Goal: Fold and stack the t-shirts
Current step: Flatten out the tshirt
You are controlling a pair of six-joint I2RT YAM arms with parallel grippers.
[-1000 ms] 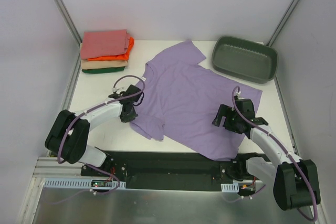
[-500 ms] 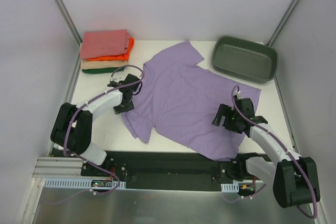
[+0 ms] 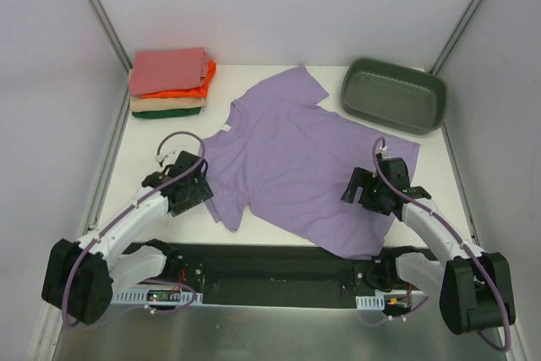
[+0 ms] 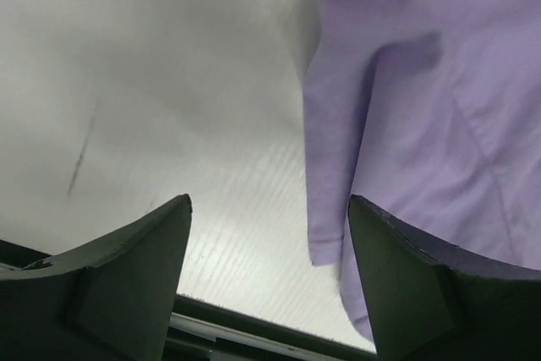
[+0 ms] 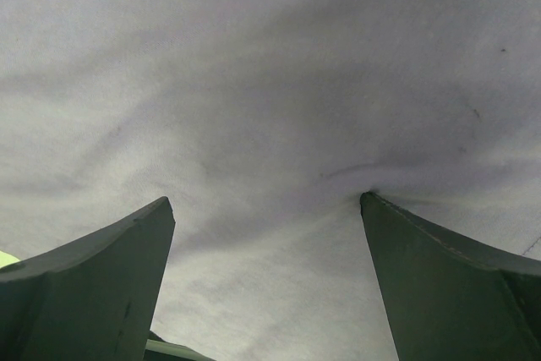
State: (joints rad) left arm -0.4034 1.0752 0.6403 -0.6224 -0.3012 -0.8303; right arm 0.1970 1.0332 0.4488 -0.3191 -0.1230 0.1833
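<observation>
Both pairs of jaws apart, we log: left gripper [image 4: 269, 209] beside sleeve of lavender t-shirt [image 3: 296, 158], right gripper [image 5: 265, 200] over its cloth. Tub [image 3: 393, 95] far-right corner, folded t-shirts [image 3: 169, 82] far-left.

The top view overlooks the whole surface [image 3: 135, 137] from behind; both wrist views closely face the shared lavender shirt [image 3: 296, 158].

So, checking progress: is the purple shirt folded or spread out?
Spread out: the purple shirt lies flat and open, with no fold across its body.
</observation>
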